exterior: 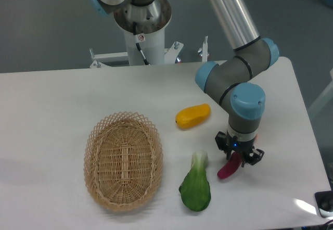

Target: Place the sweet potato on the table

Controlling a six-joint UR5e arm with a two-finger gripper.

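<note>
camera: sweet potato [228, 168] top hidden in tool [239, 156]

Silver-tubed arm [229, 11], grey joints, light-blue caps, black jaws.

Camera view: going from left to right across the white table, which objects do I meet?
Oval woven wicker basket → yellow-orange oblong fruit and green leafy vegetable, overlapping → magenta sweet potato in the gripper.
</note>
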